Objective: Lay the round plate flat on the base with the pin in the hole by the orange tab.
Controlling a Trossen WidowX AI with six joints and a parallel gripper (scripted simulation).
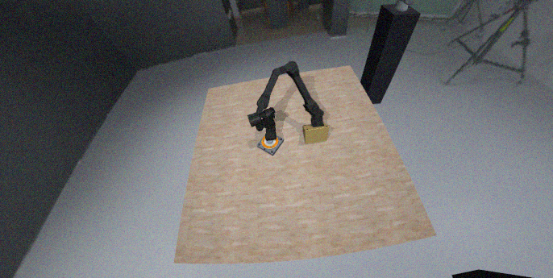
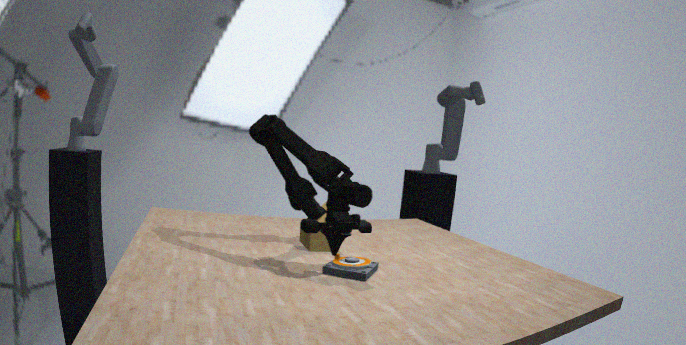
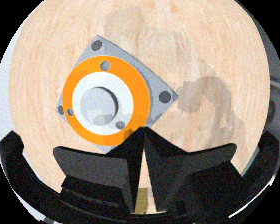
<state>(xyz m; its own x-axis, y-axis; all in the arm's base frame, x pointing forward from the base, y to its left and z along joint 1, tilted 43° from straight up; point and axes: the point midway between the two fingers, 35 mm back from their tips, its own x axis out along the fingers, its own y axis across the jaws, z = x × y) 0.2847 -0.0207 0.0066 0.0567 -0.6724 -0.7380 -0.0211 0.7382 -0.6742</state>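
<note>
One thin, stiff-looking plate [image 1: 264, 146] [image 2: 368, 260] [image 3: 141, 103], probably light, so I'd nudge its tab [image 2: 337, 257] with the closed, empty end effector [image 1: 271, 139] [image 2: 336, 254] [image 3: 143, 131].

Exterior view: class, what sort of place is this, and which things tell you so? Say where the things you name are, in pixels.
Probably a robotics lab or studio: a large bright light panel [image 2: 267, 44] leans overhead, a tripod [image 1: 525, 43] [image 2: 17, 169] stands nearby, and more robot arms [image 2: 100, 99] [image 2: 452, 126] are mounted on black pedestals.
</note>
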